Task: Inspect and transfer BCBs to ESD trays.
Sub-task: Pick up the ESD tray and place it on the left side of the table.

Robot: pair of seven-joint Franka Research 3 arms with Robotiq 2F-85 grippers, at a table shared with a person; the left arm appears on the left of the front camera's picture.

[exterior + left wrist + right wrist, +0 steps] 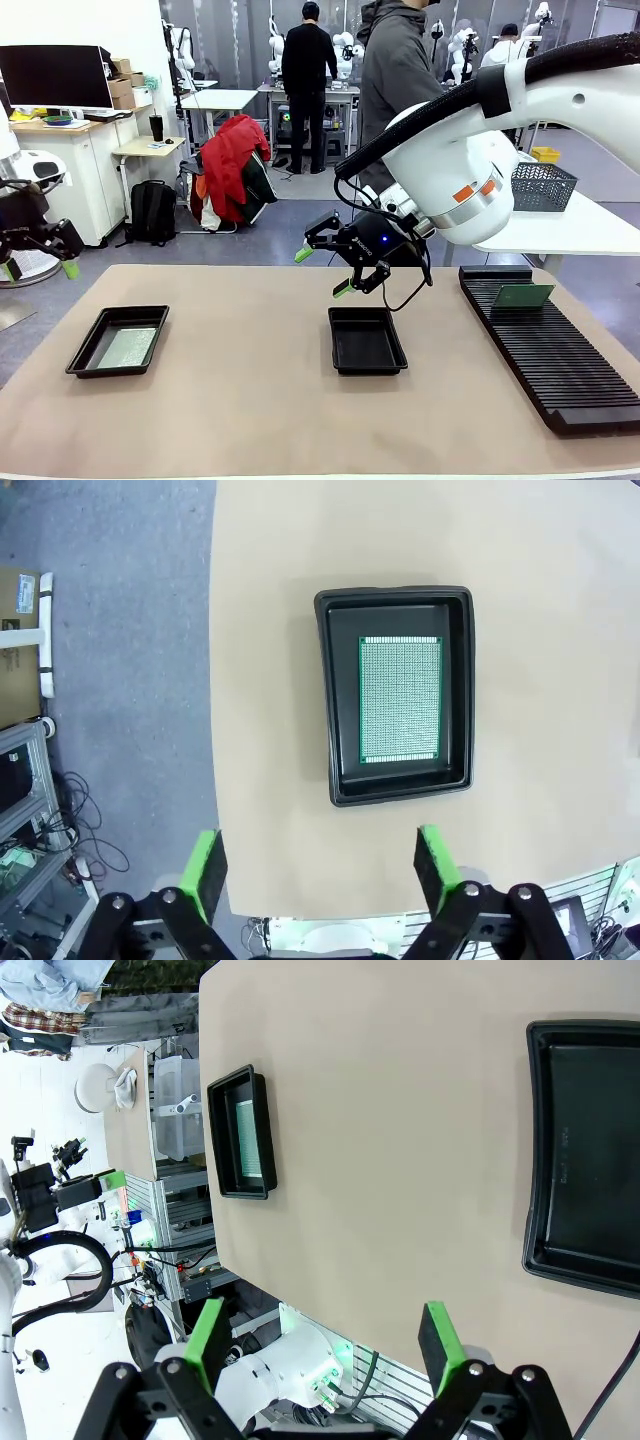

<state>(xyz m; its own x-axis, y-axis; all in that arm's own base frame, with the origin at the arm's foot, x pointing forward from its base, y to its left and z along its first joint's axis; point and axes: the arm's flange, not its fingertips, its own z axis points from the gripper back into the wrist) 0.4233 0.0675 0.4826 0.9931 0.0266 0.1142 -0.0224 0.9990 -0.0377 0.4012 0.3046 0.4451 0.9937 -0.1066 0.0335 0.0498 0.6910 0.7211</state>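
Observation:
One BCB (127, 347) lies flat in the left ESD tray (84, 352); the left wrist view looks straight down on this board (400, 700) and its tray (340, 695). A second ESD tray (367, 340) sits mid-table with nothing in it, also at the right edge of the right wrist view (585, 1155). Another BCB (523, 295) stands upright in the slotted rack (555, 355). My right gripper (323, 271) hangs open just above and left of the middle tray, nothing between its fingers (325, 1345). My left gripper (40, 266) is open off the table's left edge (320, 870).
The long black rack runs along the table's right side. A person in a grey jacket (395, 70) stands at the far side behind my right arm. The tan table surface (240, 400) lies bare between the two trays. In the right wrist view the left tray (240, 1130) is far off.

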